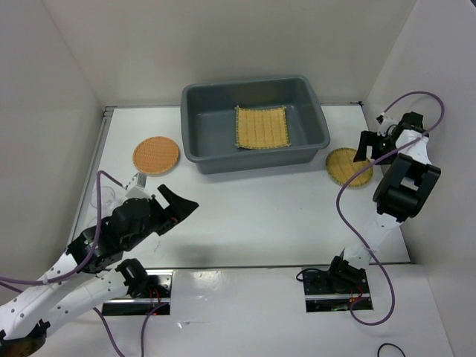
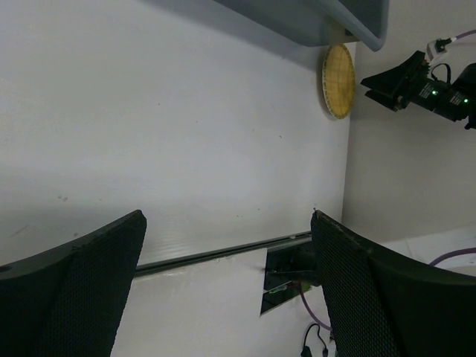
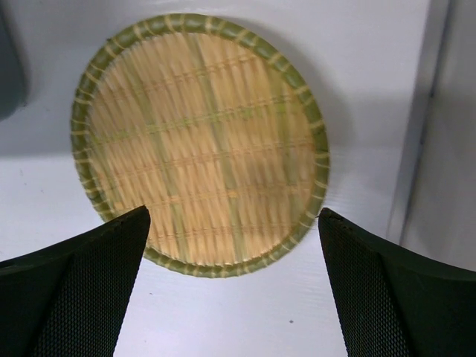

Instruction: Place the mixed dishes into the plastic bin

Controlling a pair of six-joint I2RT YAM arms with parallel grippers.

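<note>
The dark grey plastic bin [image 1: 320, 126] stands at the back middle of the table, with the square tan woven mat [image 1: 261, 127] lying flat inside it. An orange-brown round tray [image 1: 156, 155] lies to the bin's left. A yellow round tray [image 1: 349, 166] [image 3: 201, 149] lies to its right and also shows in the left wrist view [image 2: 337, 80]. My right gripper [image 1: 370, 149] [image 3: 232, 212] hovers open over the yellow tray's near rim, touching nothing. My left gripper [image 1: 178, 204] [image 2: 227, 216] is open and empty over bare table at the front left.
White walls close in the table on the left, back and right. A dark rail [image 2: 223, 251] marks the table's near edge, with both arm bases in front of it. A purple cable [image 1: 342, 201] loops beside the right arm. The bin's corner [image 2: 357, 18] shows in the left wrist view.
</note>
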